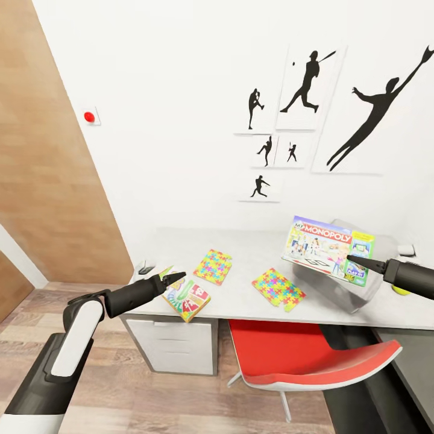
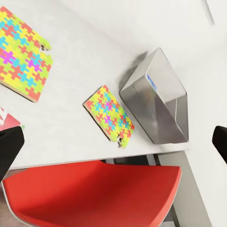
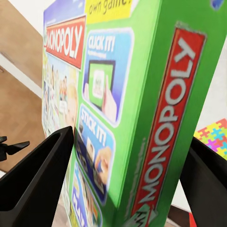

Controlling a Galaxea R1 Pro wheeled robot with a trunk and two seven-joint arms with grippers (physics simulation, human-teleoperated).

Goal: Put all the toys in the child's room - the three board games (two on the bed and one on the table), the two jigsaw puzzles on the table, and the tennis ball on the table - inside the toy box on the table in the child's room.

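Observation:
My right gripper (image 1: 355, 263) is shut on a green-edged Monopoly board game (image 1: 325, 248), holding it tilted just above the grey toy box (image 1: 337, 292); its edge (image 3: 156, 118) sits between the black fingers (image 3: 38, 182). A small blue edge (image 2: 151, 79) shows inside the toy box (image 2: 158, 101). Two jigsaw puzzles (image 1: 213, 266) (image 1: 278, 289) lie flat on the table (image 1: 241, 301). The Skip-Bo board game (image 1: 188, 296) lies at the table's front edge, with my left gripper (image 1: 172, 278) open just over it. The tennis ball (image 1: 400, 290) peeks out behind my right arm.
A red chair (image 1: 307, 355) is tucked under the table, in front of the toy box. White drawers (image 1: 175, 346) stand below the left end. A small dark item (image 1: 144, 268) lies at the table's left corner. Wood panelling (image 1: 48, 150) lines the left wall.

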